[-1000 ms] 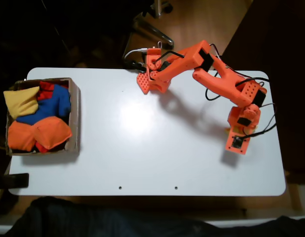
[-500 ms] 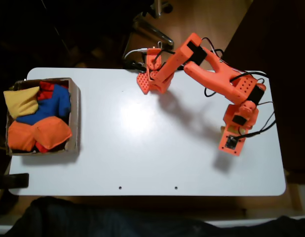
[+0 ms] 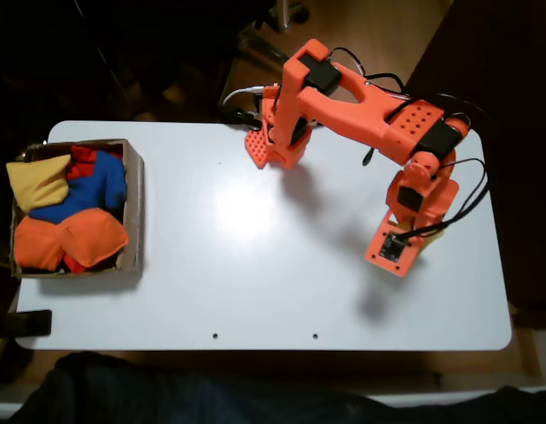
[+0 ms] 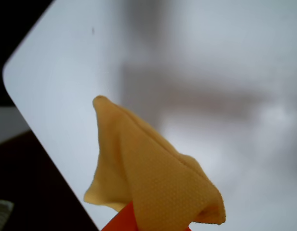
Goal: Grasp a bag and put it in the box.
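Note:
In the wrist view the golden-yellow bag hangs close to the lens above the white table, pinched at its lower edge. An orange finger shows just beneath it. My gripper is shut on the bag. In the fixed view it hovers over the right part of the table, and the arm's wrist hides the bag there. The brown cardboard box stands at the table's far left, well away from the gripper. It holds a paler yellow beanbag, a blue one, orange ones and some red cloth.
The arm's base sits at the table's back edge, with cables behind it. The white table lies bare between gripper and box. A dark shape lies along the near edge, and a small black object sits at the front left corner.
The arm's elbow has swung left and folded higher. The gripper has drifted left and slightly away from the front edge, still holding the bag.

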`<act>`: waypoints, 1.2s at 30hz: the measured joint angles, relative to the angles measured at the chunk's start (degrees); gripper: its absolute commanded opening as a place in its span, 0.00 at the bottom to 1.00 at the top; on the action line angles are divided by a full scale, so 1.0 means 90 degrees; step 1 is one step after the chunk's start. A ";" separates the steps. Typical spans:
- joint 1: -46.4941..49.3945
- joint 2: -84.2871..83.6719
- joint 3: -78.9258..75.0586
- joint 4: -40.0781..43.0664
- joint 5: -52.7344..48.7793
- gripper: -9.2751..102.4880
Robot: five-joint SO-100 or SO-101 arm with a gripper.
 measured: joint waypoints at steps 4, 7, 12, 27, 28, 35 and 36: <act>0.0205 0.0527 0.0000 0.0420 0.0098 0.08; 0.0352 0.0938 0.0000 0.0742 0.0127 0.08; 0.0742 0.1572 0.0000 0.1260 0.0127 0.08; 0.2393 0.2969 -0.0332 0.2617 0.0127 0.08; 0.2578 0.3047 -0.0352 0.2656 0.0127 0.08; 0.3867 0.3437 -0.0361 0.2705 -0.0059 0.08; 0.4063 0.3477 -0.0361 0.2705 -0.0059 0.08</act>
